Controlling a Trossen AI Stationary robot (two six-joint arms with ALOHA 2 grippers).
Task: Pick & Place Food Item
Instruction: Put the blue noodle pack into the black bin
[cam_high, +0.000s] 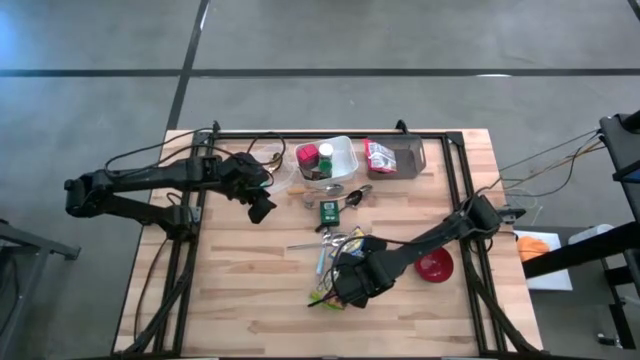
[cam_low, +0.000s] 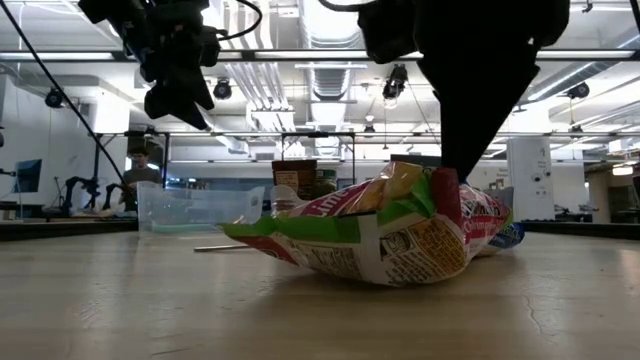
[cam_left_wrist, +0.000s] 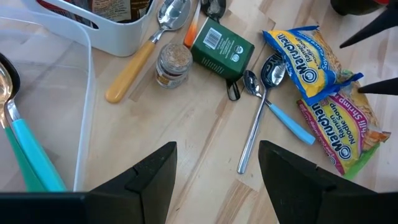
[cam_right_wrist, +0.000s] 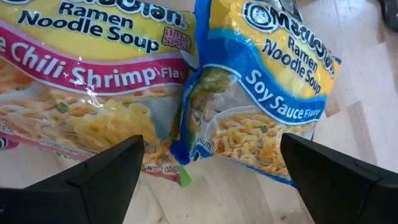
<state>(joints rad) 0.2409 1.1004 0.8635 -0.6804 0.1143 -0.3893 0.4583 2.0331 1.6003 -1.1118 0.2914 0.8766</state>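
Note:
Two ramen packets lie flat on the table, side by side and overlapping at their edges: a pink Chili Shrimp packet (cam_right_wrist: 93, 81) and a blue Soy Sauce packet (cam_right_wrist: 273, 93). My right gripper (cam_right_wrist: 211, 168) hangs open just above them, pointing steeply down, with one finger over each packet. In the high view it sits near the table's front middle (cam_high: 345, 288), hiding most of the packets (cam_high: 325, 295). Near the table's far left, my left gripper (cam_high: 262, 205) stands open in the air with nothing between its fingers (cam_left_wrist: 217, 174).
At the far edge stand a white bin (cam_high: 330, 160) with jars and a dark grey container (cam_high: 395, 158) with a red packet. A green box (cam_left_wrist: 217, 46), a small jar (cam_left_wrist: 171, 62) and spoons (cam_left_wrist: 255, 118) lie mid-table. A red bowl (cam_high: 436, 265) sits right of the packets.

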